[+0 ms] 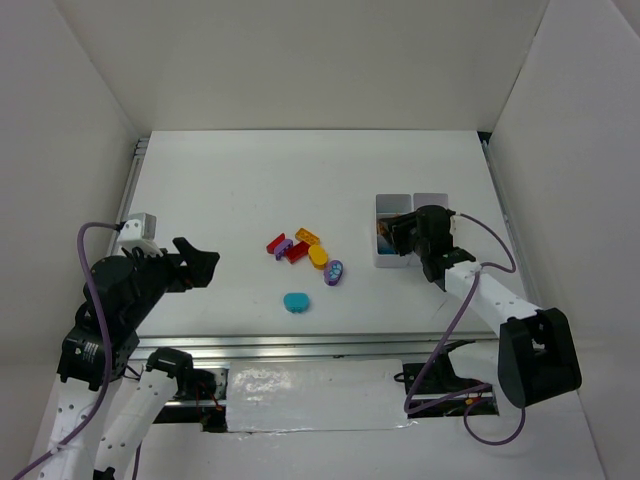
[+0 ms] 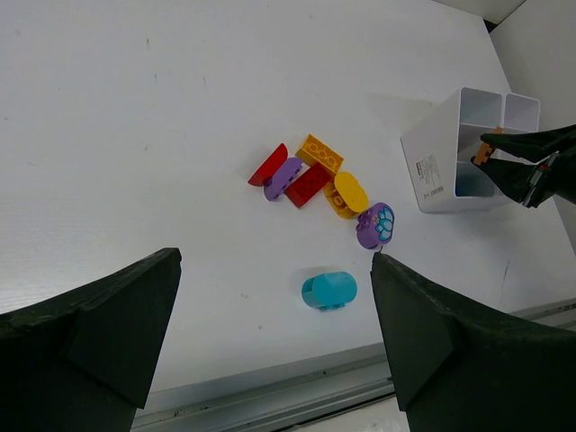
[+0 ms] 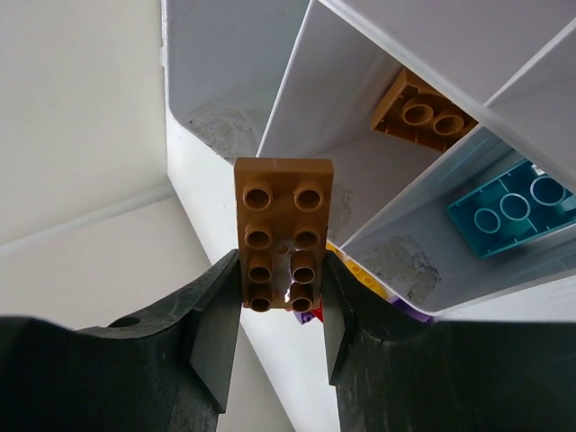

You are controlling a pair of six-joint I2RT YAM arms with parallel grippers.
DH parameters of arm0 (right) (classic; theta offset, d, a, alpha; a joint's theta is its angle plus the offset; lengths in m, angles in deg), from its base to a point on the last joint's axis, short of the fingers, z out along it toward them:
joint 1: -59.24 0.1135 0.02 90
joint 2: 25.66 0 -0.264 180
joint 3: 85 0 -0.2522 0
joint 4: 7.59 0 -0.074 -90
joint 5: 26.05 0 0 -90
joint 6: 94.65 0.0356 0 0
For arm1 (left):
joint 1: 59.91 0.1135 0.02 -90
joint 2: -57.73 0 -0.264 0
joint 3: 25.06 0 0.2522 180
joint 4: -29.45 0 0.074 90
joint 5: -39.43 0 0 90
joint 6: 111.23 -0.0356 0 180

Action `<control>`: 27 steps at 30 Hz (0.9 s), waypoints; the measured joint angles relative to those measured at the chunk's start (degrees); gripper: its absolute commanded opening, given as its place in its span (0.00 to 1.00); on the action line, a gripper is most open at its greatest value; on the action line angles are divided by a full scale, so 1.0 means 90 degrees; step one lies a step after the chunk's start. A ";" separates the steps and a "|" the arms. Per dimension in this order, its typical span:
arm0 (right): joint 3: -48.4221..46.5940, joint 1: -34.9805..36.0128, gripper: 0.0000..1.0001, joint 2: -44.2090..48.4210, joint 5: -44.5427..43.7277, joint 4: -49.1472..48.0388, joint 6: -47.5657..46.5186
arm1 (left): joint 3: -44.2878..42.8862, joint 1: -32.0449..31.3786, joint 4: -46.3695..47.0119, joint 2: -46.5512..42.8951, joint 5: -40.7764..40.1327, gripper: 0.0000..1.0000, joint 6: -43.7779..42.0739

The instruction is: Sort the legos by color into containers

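My right gripper (image 3: 281,270) is opening around an orange studded brick (image 3: 283,225) at the rim of the white containers (image 3: 297,90). One compartment holds another orange brick (image 3: 423,112) and the one beside it a teal brick (image 3: 513,211). In the top view the right gripper (image 1: 400,235) is over the containers (image 1: 395,203). Loose legos lie mid-table: two red (image 1: 297,252), a small purple (image 1: 283,250), an orange (image 1: 308,237), a yellow oval (image 1: 318,256), a purple oval (image 1: 334,272) and a teal oval (image 1: 296,301). My left gripper (image 2: 274,261) hangs open above the table, left of the pile.
A metal rail (image 1: 300,345) runs along the table's near edge, with a white sheet (image 1: 310,395) below it. White walls enclose the table on three sides. The right arm's cable (image 1: 495,245) loops beside the containers.
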 measured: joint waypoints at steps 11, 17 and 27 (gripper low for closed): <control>-0.0002 -0.0100 0.56 -0.0204 0.0044 -0.0068 -0.0032 | 0.0002 0.0000 0.0012 0.0000 0.0032 1.00 -0.0005; -0.0002 -0.0107 0.61 -0.0211 0.0083 -0.0153 -0.0097 | 0.0012 0.0000 0.0015 -0.0002 0.0051 1.00 -0.0007; -0.1411 0.0976 0.99 -0.0391 0.0345 0.0699 -0.1892 | 0.0012 0.0000 0.0007 -0.0092 -0.0044 1.00 0.0019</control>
